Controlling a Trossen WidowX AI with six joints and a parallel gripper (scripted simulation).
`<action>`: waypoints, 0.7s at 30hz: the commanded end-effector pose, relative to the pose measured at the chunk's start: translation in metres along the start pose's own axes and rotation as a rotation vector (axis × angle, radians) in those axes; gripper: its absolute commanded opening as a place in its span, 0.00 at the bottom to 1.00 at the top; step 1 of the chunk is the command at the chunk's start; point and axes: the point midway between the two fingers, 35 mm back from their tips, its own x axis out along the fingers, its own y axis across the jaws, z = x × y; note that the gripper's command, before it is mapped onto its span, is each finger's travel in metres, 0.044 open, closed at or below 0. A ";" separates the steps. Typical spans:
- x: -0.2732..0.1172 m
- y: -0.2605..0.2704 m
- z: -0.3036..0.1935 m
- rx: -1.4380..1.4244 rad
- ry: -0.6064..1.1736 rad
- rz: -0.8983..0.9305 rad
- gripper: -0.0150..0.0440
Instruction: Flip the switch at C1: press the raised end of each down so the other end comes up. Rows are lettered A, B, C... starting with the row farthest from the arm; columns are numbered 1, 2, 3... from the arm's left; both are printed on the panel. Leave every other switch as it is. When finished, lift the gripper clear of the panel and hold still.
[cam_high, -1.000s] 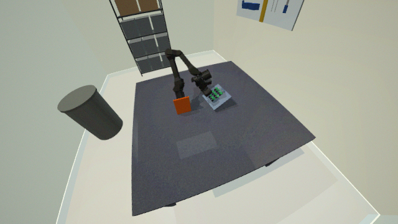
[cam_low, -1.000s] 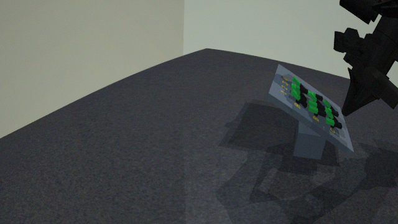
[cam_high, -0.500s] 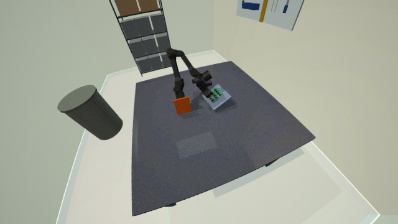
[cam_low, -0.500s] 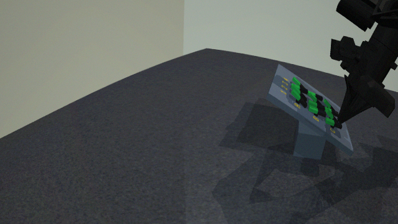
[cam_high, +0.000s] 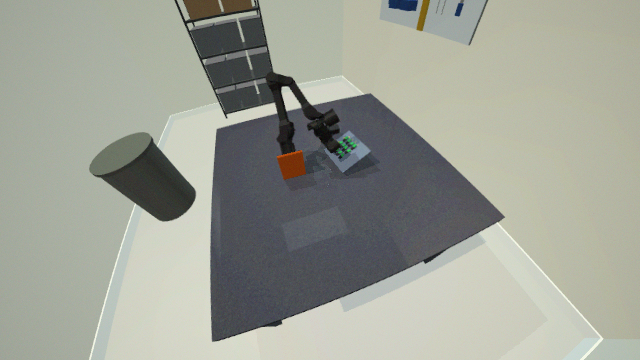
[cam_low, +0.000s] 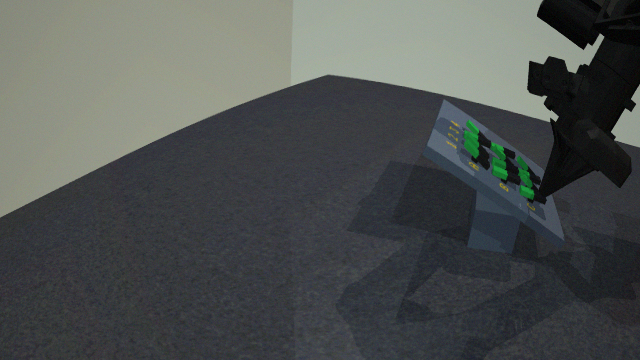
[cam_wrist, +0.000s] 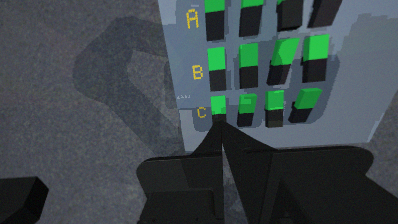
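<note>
The tilted blue-grey switch panel (cam_high: 361, 153) (cam_low: 554, 226) (cam_wrist: 360, 107) carries three rows of rocker switches, each with a green far half and a black near half. Switch C1 (cam_low: 526, 192) (cam_wrist: 218, 104) is at the left of the near row, beside the printed C. My gripper (cam_high: 334, 149) (cam_low: 542, 196) (cam_wrist: 219, 125) is shut and holds nothing. Its fingertips are at the black near end of C1, touching or almost touching it, and hide part of that end. How far C1 is tilted cannot be told. The other C switches stand to the right of the fingertips.
Rows B and A lie beyond row C on the panel. An orange block (cam_high: 291, 165) stands beside the arm's base on the dark table (cam_high: 400, 200). A grey bin (cam_high: 150, 180) and a shelf rack (cam_high: 232, 65) stand off the table.
</note>
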 end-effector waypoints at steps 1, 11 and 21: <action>0.000 -0.001 0.000 0.003 0.001 -0.004 0.25; 0.002 -0.001 0.000 0.003 0.001 -0.004 0.25; 0.003 -0.001 0.000 0.003 0.001 -0.003 0.25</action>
